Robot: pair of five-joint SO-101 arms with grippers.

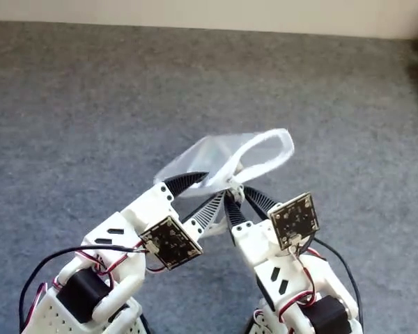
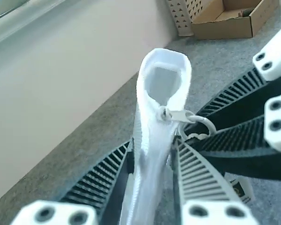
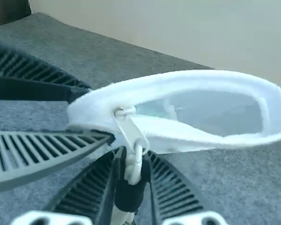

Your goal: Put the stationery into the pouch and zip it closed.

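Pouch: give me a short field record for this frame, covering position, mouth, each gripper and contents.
pouch: held by the right gripper, above the grey surface
mouth: mostly open; zipper pull at the gripped end
left gripper: closing on the pouch's edge
right gripper: shut on the zipper pull
contents: cannot tell

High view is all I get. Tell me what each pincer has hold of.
Observer: The right pincer pinches the zip pull hanging from the slider.
Operator: Now the left one.
Observer: The left pincer is closing on the pouch along its zipped edge, on the closed side of the slider.
Operator: Report how far the zip is closed.
Observer: Partway. Beyond the slider the pouch gapes open.
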